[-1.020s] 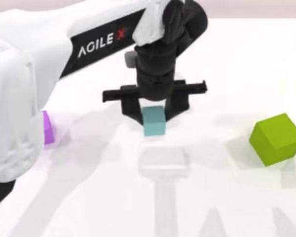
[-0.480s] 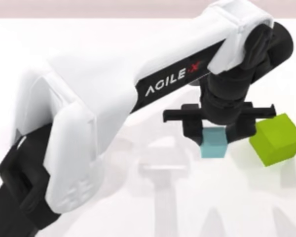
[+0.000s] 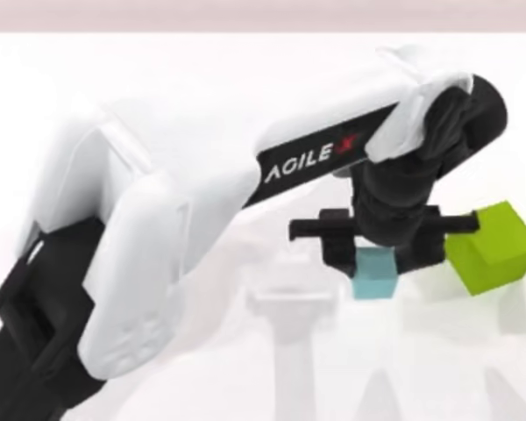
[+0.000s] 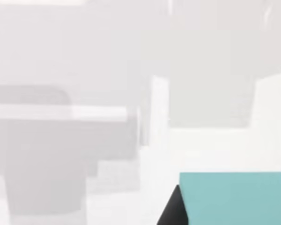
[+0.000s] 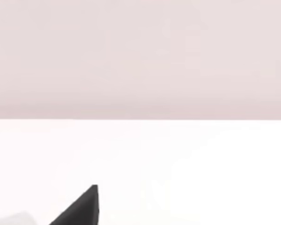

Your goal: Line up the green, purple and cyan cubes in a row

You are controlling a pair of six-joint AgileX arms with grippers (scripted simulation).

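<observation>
From above, the left gripper (image 3: 379, 263) holds the cyan cube (image 3: 374, 274) between its jaws, low over the table's right half, with the green cube (image 3: 493, 248) just beside it to the right; the purple cube is hidden. The left wrist view shows the cyan cube (image 4: 236, 199) against one dark finger. In the right wrist view the right gripper's jaw state cannot be told.
</observation>
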